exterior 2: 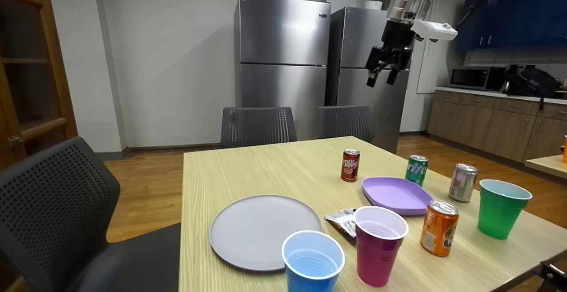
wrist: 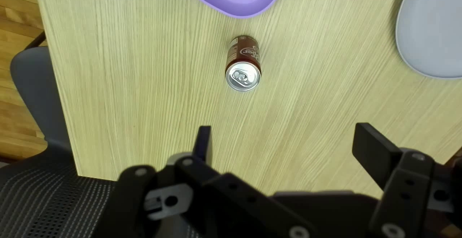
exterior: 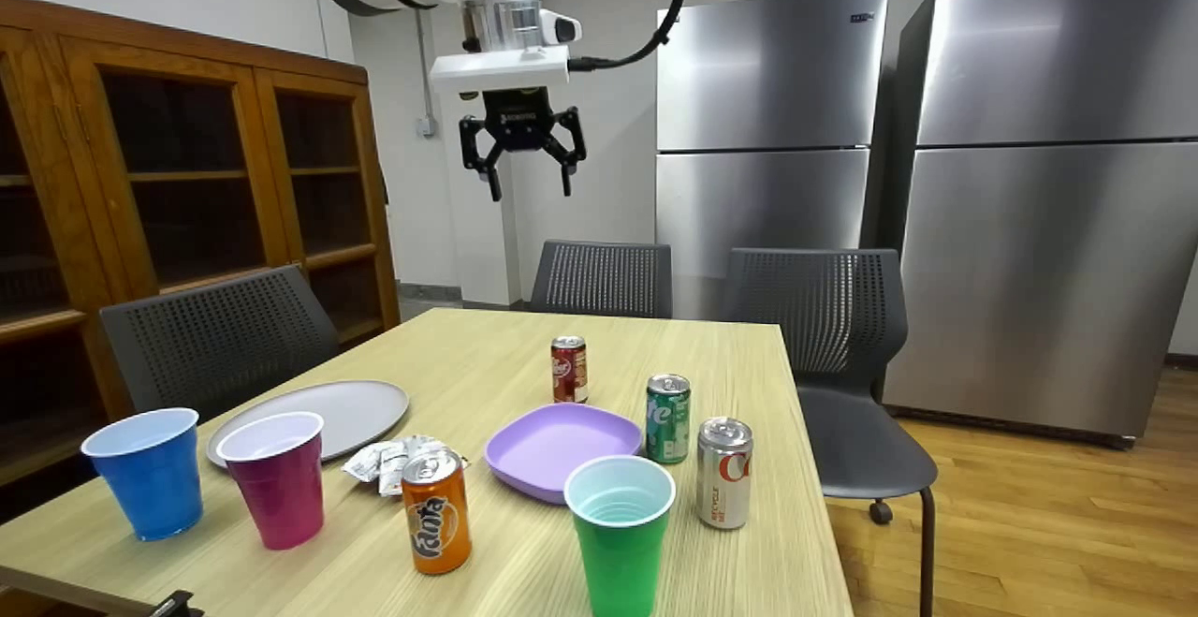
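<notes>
High over the counter [exterior: 468, 355], toward the end edge by the fridges [exterior: 767, 233], hanging with claw [exterior: 532, 192] spread wide, holding nothing, touching nothing. Nearest to it: Dr Pepper can [wrist: 243, 63], upright, closer to that end edge than to the opposite one, roughly midway between the long edges, well apart from the claw. Step, by the look of it: poised ahead of any grasp. To reach that can from this pose: likely move inward from the end edge, centre on it (slightly off to one side of the gap in the wrist view), then descend, kept wide.

Farther in: purple plate [exterior: 552, 444], no contents showing. Beside it, toward the long edge by the chair [exterior: 861, 439]: Sprite can [exterior: 667, 418], then silver can with red lettering [exterior: 723, 473], nearer that edge. Past the plate, toward the opposite end: Fanta can [exterior: 437, 514]. All upright, lids on top; sealed or not, cannot tell. Toward the long edge by the wooden cabinet [exterior: 187, 186]: grey plate [exterior 2: 261, 230], no contents showing either, with silver wrappers [exterior: 388, 467] just beside. Also toward the opposite end: blue cup [exterior: 150, 481], magenta cup [exterior: 281, 486], green cup [exterior: 620, 551], all upright, pale inside, no contents made out; bottom of the magenta one hard to see.
</notes>
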`<control>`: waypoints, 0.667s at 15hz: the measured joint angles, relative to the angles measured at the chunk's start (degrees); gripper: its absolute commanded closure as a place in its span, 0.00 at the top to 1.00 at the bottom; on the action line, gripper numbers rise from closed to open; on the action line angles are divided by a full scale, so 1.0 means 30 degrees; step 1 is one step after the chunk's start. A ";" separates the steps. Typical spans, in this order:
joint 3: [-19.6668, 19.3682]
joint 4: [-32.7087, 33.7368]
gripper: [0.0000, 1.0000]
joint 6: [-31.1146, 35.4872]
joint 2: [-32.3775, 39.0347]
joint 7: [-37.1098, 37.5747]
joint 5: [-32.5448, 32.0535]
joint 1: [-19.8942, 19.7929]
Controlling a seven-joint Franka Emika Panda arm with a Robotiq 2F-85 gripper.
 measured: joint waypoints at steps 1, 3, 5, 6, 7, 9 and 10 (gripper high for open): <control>0.0116 0.0406 1.00 0.0013 0.0590 0.0045 0.0019 -0.0060; 0.0337 0.1131 1.00 0.0016 0.1653 0.0112 0.0019 -0.0225; 0.0524 0.1832 1.00 0.0016 0.2705 0.0231 0.0019 -0.0415; 0.0625 0.2162 1.00 0.0016 0.3197 0.0283 0.0018 -0.0527; 0.0697 0.2498 1.00 0.0015 0.3701 0.0348 0.0011 -0.0629; 0.0849 0.3086 1.00 0.0015 0.4615 0.0492 -0.0012 -0.0831; 0.0919 0.3355 1.00 0.0015 0.5055 0.0573 -0.0015 -0.0929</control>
